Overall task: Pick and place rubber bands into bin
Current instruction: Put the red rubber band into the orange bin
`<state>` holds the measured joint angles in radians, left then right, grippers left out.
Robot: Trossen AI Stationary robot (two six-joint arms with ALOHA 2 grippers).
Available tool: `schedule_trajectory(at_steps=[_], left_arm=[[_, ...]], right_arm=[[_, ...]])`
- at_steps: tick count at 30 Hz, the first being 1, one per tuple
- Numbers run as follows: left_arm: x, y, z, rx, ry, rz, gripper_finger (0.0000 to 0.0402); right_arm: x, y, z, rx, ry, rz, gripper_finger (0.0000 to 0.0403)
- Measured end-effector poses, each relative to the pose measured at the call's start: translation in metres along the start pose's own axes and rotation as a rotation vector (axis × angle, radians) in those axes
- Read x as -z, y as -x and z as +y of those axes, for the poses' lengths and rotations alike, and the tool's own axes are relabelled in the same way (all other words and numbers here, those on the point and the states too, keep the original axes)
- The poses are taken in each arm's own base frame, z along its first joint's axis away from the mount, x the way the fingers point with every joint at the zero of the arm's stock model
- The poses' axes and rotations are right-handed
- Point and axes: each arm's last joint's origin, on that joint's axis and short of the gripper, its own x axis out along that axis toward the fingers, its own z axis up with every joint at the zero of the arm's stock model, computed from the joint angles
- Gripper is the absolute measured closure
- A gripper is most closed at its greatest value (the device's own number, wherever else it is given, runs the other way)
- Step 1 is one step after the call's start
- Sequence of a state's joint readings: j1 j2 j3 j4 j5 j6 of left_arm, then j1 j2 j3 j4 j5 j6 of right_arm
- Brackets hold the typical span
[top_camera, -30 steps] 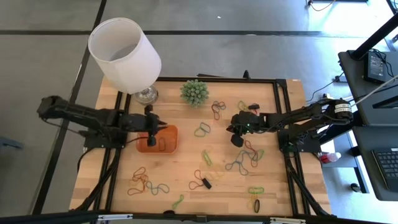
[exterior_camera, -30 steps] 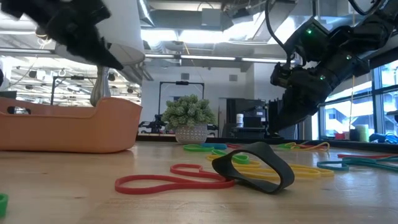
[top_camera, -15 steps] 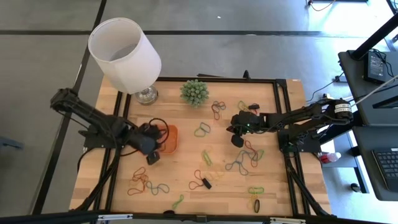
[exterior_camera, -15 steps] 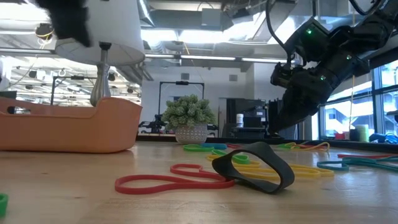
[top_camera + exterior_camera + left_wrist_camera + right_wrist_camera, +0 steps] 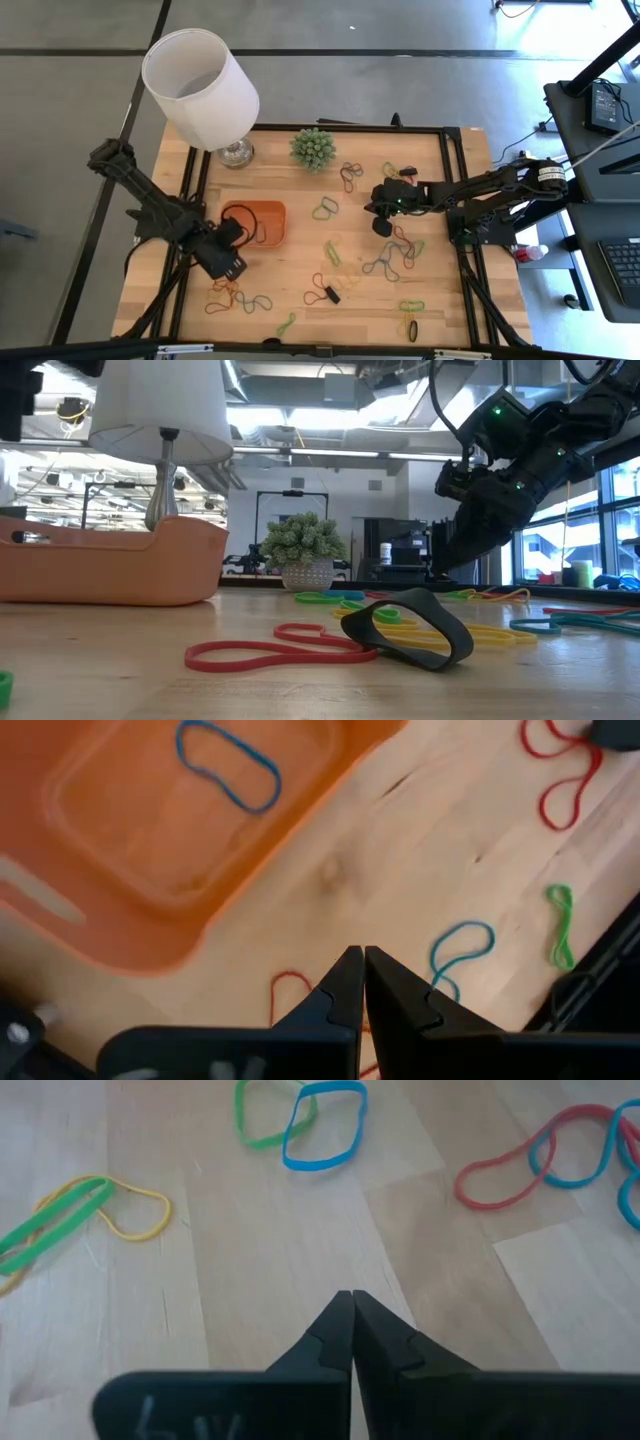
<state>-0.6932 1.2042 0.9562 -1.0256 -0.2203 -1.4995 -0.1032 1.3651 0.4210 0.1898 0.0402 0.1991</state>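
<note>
Left gripper [image 5: 362, 958] sits just off the bin's [image 5: 270, 231] near-left corner over bare tabletop [image 5: 290, 270], jaws together, holding nothing; one blue band [image 5: 228, 765] lies inside the bin. Right gripper [image 5: 352, 1302] hangs above the tabletop's right-centre, jaws together and empty too. The other rubber bands [image 5: 385, 262] lie loose on the wood: a cluster by the right arm, more along the front edge, a few near the plant [image 5: 313, 148].
</note>
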Motion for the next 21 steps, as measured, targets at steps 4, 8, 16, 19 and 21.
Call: schedule_trajectory(at_steps=[4,8,16,19,21], left_arm=[[0.011,-0.005,-0.004,-0.023,0.031,0.020,0.0394],[0.024,-0.014,-0.008,-0.064,0.015,0.058,0.0394],[0.041,-0.040,-0.012,-0.233,0.076,0.056,0.0392],[0.045,-0.054,-0.014,-0.304,0.122,0.087,0.0381],[0.047,-0.062,-0.015,-0.349,0.147,0.133,0.0368]], right_arm=[[0.000,0.000,0.000,0.000,-0.001,0.000,0.0395],[0.000,0.000,0.000,0.000,-0.001,0.000,0.0395],[-0.001,0.000,0.000,-0.002,0.023,-0.014,0.0395],[-0.002,0.000,0.000,-0.003,0.024,-0.018,0.0395],[-0.002,0.000,0.000,-0.003,0.023,-0.018,0.0395]])
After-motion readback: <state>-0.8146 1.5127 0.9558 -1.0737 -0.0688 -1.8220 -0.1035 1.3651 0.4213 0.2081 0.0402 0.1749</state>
